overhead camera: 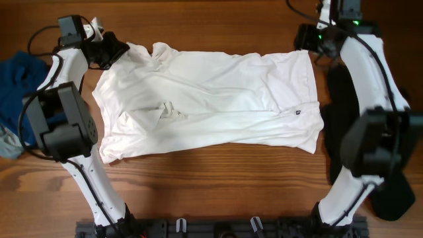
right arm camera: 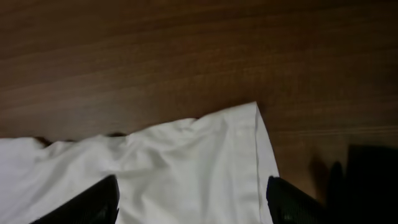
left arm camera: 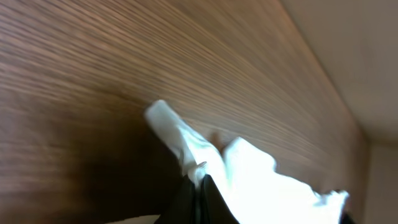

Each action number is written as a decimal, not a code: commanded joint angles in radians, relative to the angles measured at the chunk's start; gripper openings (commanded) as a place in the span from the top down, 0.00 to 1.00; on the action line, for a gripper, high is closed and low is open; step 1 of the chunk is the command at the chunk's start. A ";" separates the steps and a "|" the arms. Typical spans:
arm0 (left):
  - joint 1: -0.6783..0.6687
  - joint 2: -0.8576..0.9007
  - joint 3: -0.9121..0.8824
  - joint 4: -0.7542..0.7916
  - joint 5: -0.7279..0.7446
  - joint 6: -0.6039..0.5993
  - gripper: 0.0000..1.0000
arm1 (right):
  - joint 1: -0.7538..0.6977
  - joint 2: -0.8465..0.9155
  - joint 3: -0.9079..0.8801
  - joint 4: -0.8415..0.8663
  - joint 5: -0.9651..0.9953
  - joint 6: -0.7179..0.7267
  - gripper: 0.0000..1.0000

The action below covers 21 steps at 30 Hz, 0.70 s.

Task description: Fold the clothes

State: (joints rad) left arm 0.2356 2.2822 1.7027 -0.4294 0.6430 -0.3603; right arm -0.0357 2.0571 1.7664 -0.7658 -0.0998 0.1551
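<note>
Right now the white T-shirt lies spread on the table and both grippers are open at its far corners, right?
Not quite: the left gripper is shut, pinching a corner of the white T-shirt, as the left wrist view shows. Only the right gripper is open at its corner. The rest holds.

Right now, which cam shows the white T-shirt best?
Overhead: the whole white T-shirt lies spread across the table. Left wrist shows only a bunched bit pinched in the left gripper. Right wrist shows just one hemmed corner, lying below the open right gripper.
</note>
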 commanded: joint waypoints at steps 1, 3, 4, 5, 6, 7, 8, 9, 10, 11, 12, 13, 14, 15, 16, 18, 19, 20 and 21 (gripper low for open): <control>-0.007 -0.032 -0.001 -0.052 0.056 -0.018 0.96 | -0.016 0.128 0.034 0.058 0.058 0.036 0.23; -0.007 -0.032 -0.001 -0.063 0.056 -0.018 0.96 | -0.023 0.166 0.034 0.105 0.058 0.039 0.22; -0.007 -0.032 -0.001 -0.066 0.056 -0.018 0.96 | -0.025 0.184 0.034 0.128 0.058 0.039 0.22; -0.008 -0.032 -0.001 -0.068 0.056 -0.018 0.96 | -0.026 0.198 0.034 0.150 0.062 0.039 0.22; -0.008 -0.032 -0.001 -0.069 0.056 -0.018 0.96 | -0.027 0.209 0.034 0.165 0.074 0.041 0.22; -0.009 -0.032 -0.001 -0.070 0.055 -0.017 0.96 | -0.027 0.215 0.034 0.177 0.077 0.043 0.22; -0.009 -0.032 -0.001 -0.075 0.054 -0.014 0.96 | -0.027 0.229 0.034 0.190 0.079 0.046 0.23; -0.009 -0.032 -0.001 -0.079 0.051 -0.014 0.96 | -0.027 0.241 0.034 0.193 0.077 0.058 0.23; -0.009 -0.032 -0.001 -0.084 0.045 -0.014 0.96 | -0.027 0.249 0.033 0.192 0.076 0.058 0.25; -0.009 -0.032 -0.001 -0.086 0.041 -0.014 0.96 | -0.027 0.264 0.032 0.192 0.076 0.058 0.27; -0.009 -0.032 -0.001 -0.088 0.040 -0.014 0.96 | -0.027 0.275 0.032 0.190 0.076 0.057 0.29; -0.009 -0.032 -0.001 -0.089 0.040 -0.014 0.96 | -0.026 0.283 0.032 0.187 0.075 0.058 0.33; -0.009 -0.032 -0.001 -0.090 0.040 -0.014 0.96 | -0.027 0.296 0.032 0.182 0.074 0.058 0.41; -0.009 -0.032 -0.001 -0.092 0.040 -0.014 0.96 | -0.027 0.304 0.032 0.182 0.073 0.057 0.49; -0.009 -0.032 -0.001 -0.095 0.041 -0.014 0.96 | -0.027 0.307 0.032 0.179 0.073 0.057 0.60; -0.009 -0.032 -0.001 -0.098 0.041 -0.014 0.96 | -0.028 0.309 0.032 0.169 0.077 0.058 0.94; -0.009 -0.033 -0.001 -0.100 0.042 -0.014 0.96 | -0.030 0.304 0.033 0.166 0.078 0.077 0.96; -0.005 -0.036 -0.001 -0.100 0.054 -0.015 0.96 | -0.034 0.298 0.033 0.158 0.080 0.098 0.96; 0.001 -0.041 -0.001 -0.099 0.082 -0.015 0.96 | -0.039 0.285 0.034 0.148 0.080 0.122 0.96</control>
State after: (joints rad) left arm 0.2295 2.2738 1.7027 -0.5274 0.6769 -0.3695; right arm -0.0624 2.3363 1.7889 -0.5949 -0.0368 0.2237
